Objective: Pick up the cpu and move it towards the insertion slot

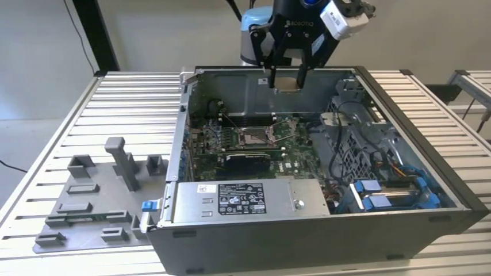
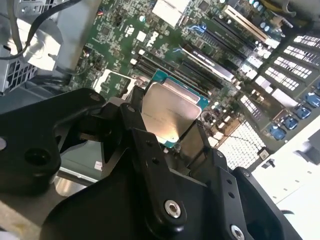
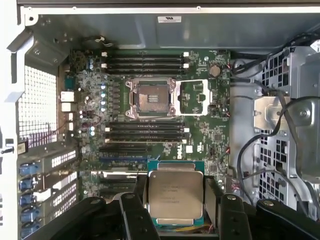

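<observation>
The tool (image 1: 286, 80) pinches the cpu (image 3: 175, 194) flat between its fingers, high over the computer case's (image 1: 429, 224) motherboard; the insertion slot (image 3: 150, 98) lies below, well apart, toward the motherboard's (image 3: 200, 140) middle.

Pincer (image 3: 175, 200) clamped on the cpu (image 3: 175, 195), above green motherboard (image 3: 200, 135), insertion slot (image 3: 150, 97) well apart, uncovered

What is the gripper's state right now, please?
Gripper: closed on the cpu, held above the open computer case, apart from the insertion slot.
</observation>
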### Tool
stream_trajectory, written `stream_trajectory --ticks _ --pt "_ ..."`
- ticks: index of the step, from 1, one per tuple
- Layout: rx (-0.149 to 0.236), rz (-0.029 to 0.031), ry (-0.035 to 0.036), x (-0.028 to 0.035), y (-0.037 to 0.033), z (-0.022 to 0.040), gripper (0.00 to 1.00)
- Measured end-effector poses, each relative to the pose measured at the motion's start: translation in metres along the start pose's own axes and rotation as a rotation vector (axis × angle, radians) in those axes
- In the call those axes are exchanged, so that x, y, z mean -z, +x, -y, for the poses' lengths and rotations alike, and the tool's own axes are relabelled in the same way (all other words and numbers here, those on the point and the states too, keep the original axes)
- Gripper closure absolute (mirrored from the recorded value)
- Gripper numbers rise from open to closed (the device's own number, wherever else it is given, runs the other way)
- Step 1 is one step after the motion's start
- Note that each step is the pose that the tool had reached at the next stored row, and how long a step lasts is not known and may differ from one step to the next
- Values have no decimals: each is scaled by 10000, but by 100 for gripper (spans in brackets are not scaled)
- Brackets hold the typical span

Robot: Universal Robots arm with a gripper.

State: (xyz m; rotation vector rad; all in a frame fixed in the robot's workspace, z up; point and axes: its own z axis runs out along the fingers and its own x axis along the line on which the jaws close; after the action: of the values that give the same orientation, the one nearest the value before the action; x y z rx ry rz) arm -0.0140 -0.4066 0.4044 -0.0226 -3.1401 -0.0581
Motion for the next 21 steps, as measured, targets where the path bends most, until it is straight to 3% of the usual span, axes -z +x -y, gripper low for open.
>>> stream_trajectory --ticks 9,21 --pt "0 0 1 -37 17 -152 100" --pt "0 0 1 -40 18 -180 100"
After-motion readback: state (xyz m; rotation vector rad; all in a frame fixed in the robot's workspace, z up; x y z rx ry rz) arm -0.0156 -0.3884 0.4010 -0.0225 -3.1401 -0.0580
